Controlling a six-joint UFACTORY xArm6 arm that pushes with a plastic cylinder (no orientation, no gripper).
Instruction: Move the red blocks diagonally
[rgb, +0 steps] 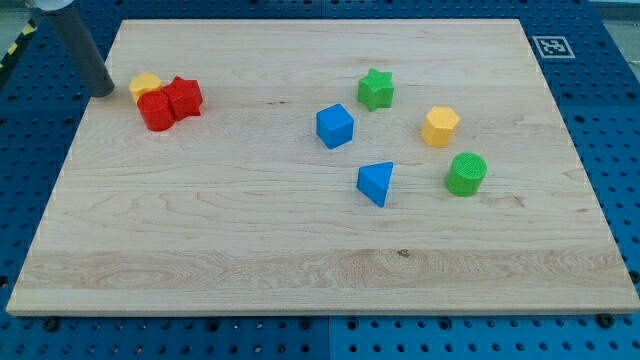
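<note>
Two red blocks sit touching near the board's upper left: a round red cylinder (156, 111) and a red star-like block (184, 97) to its right. A yellow block (145, 84) touches them at their upper left. My tip (103, 92) rests on the board just left of the yellow block, a short gap away from it and from the red cylinder.
A green star (376, 89), a blue cube (335, 126), a yellow hexagon (440, 127), a blue triangle (376, 183) and a green cylinder (466, 174) lie right of centre. The wooden board (300, 260) lies on a blue pegboard, with a marker tag (550, 45) at the upper right.
</note>
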